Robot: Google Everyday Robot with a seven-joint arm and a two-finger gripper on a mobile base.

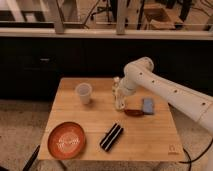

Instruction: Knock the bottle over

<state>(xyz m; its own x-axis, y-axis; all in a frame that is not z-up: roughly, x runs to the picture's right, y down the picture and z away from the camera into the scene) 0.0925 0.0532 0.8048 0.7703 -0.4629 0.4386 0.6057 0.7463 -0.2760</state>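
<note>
Small slim whitish bottle [116, 88] upright near back edge of light wooden table [150, 135], so not knocked yet lol. Gripper [120, 102] right beside it, front-right. Push over left. Translucent plastic cup [84, 93] well apart.

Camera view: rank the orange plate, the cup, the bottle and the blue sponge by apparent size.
1. Orange plate, though it's nearest the camera.
2. Cup.
3. Bottle and blue sponge look alike; the tool partly hides the bottle, so no ranking.
</note>
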